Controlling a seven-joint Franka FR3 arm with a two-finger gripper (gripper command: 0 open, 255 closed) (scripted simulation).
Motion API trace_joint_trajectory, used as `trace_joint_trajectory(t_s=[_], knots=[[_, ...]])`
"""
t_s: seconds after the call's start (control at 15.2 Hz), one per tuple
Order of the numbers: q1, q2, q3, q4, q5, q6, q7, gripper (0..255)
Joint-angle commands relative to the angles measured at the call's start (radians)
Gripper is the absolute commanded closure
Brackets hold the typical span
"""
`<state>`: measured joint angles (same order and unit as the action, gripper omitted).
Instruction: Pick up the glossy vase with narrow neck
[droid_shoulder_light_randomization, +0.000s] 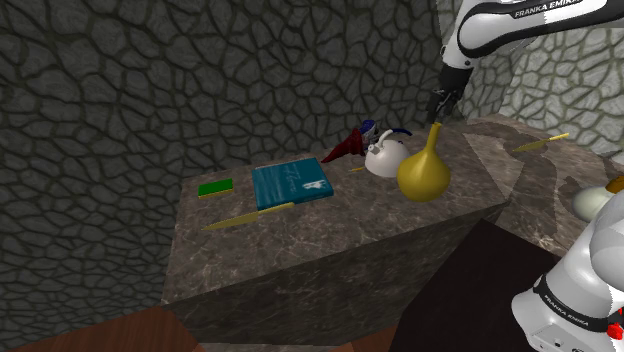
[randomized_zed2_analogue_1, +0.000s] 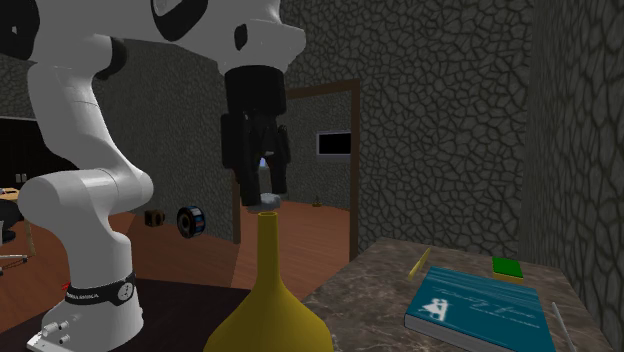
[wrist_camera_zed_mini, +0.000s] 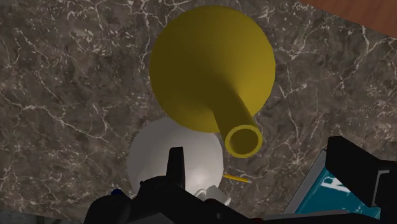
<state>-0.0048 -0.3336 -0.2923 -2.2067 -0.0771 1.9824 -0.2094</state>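
Note:
The vase (droid_shoulder_light_randomization: 422, 170) is mustard yellow and glossy, with a round belly and a long narrow neck. It stands upright near the marble counter's (droid_shoulder_light_randomization: 330, 250) edge, on the shoulder view's right. My gripper (droid_shoulder_light_randomization: 440, 106) hangs just above the neck's top, pointing down. In the second exterior view the gripper (randomized_zed2_analogue_1: 262, 192) sits right over the rim of the vase (randomized_zed2_analogue_1: 268, 300). In the wrist view the gripper (wrist_camera_zed_mini: 261, 156) is open, and the mouth of the vase (wrist_camera_zed_mini: 243, 140) lies between the spread fingers, untouched.
A white teapot (droid_shoulder_light_randomization: 383, 157) stands right beside the vase, with a dark red object (droid_shoulder_light_randomization: 345, 147) behind it. A teal book (droid_shoulder_light_randomization: 291, 183), a green block (droid_shoulder_light_randomization: 215, 187) and a yellow pencil (droid_shoulder_light_randomization: 248, 217) lie further along the counter. A second counter (droid_shoulder_light_randomization: 560, 170) adjoins.

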Motion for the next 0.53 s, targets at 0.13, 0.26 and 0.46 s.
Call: trace_joint_trajectory(t_s=[0.13,0.26,0.46], knots=[[0.000,0.023,-0.009,-0.032,0.004,0.055,-0.009,0],[-0.001,0.029,-0.011,-0.054,0.005,0.082,-0.011,0],[-0.001,0.035,-0.013,-0.070,0.005,0.104,-0.012,0]])
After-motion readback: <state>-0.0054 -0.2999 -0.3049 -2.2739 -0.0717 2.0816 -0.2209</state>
